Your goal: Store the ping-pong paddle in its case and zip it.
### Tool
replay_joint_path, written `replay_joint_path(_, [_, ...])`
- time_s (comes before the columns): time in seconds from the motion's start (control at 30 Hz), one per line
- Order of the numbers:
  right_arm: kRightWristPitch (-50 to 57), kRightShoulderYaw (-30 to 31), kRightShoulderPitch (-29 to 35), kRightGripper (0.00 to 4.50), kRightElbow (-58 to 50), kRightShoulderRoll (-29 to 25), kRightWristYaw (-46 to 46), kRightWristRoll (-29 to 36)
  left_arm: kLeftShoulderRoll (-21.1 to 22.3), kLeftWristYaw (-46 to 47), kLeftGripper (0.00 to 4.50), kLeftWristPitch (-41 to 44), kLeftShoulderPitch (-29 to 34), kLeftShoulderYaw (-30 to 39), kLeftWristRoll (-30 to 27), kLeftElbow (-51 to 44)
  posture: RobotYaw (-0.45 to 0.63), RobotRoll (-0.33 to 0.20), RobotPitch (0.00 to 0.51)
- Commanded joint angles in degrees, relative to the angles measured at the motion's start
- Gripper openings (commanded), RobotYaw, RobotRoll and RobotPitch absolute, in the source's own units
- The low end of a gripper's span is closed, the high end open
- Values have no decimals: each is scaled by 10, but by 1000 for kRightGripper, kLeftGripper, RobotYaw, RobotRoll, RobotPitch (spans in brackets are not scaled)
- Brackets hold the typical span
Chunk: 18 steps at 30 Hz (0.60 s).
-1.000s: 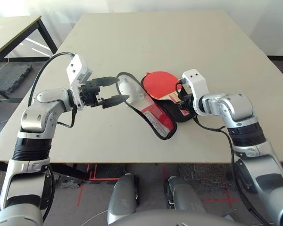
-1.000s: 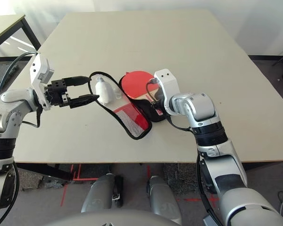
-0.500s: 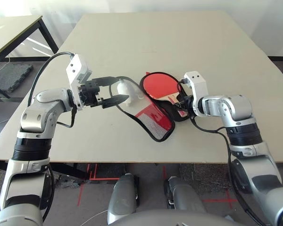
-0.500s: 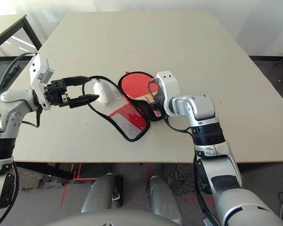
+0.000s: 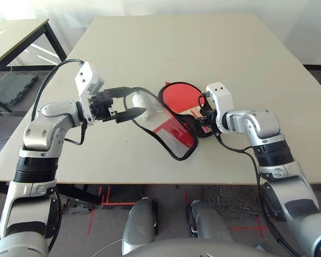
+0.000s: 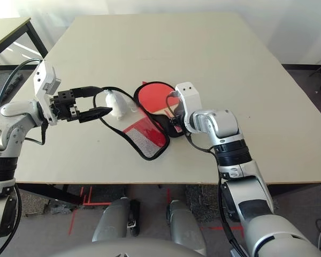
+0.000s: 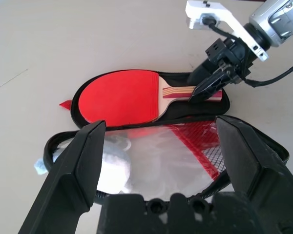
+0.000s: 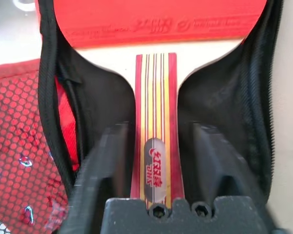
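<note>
As we judged it, the job was roughly half done: the ping-pong paddle (image 7: 119, 97) lay in the back half of its case (image 7: 178, 110), blade towards eleven o'clock and handle (image 8: 156, 97) towards five. The front cover (image 5: 170, 126) was folded open on the paddle's eight o'clock side, with its clear window, red panel and mesh showing, and a whitish wad (image 6: 116, 103) lay at its ten o'clock end. Our right gripper (image 8: 159, 127) had its fingers apart, one on each side of the handle, without clamping it. Our left gripper (image 5: 138, 101) also stood spread, at about ten o'clock from the cover's middle and close to its rim. The paddle seemed well seated, so we probably had to let the handle be, swing the cover over, line up the edges and run the zipper, all of which remained.
</note>
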Motion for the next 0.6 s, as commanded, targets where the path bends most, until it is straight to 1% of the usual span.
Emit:
replay_joint_path(0.03, [-47,-18,15,3999,-24,-6,26,16,33,-12,4500,6,7,17,-2,-2,131,0,64])
replay_joint_path(0.07, [-71,-31,21,4431,-32,-10,42,26,48,-19,4500,6,10,19,2,4,131,0,64])
replay_joint_path(0.23, [-161,-85,43,4476,-52,-41,130,78,110,-51,4500,2,23,21,13,41,131,0,66])
replay_joint_path(0.3, [-223,-101,47,4476,-44,-59,150,76,136,-68,4500,-4,36,8,28,52,133,0,68])
replay_joint_path(0.37, [-265,-115,49,4476,-26,-76,166,76,149,-75,4500,-8,47,-8,45,57,134,0,67])
replay_joint_path(0.47, [-275,-135,46,4476,3,-104,173,76,150,-88,4500,-5,65,-38,59,46,125,0,69])
replay_joint_path(0.6, [-282,-157,40,4476,41,-131,175,78,114,-77,4500,-12,60,-72,74,43,116,0,70])
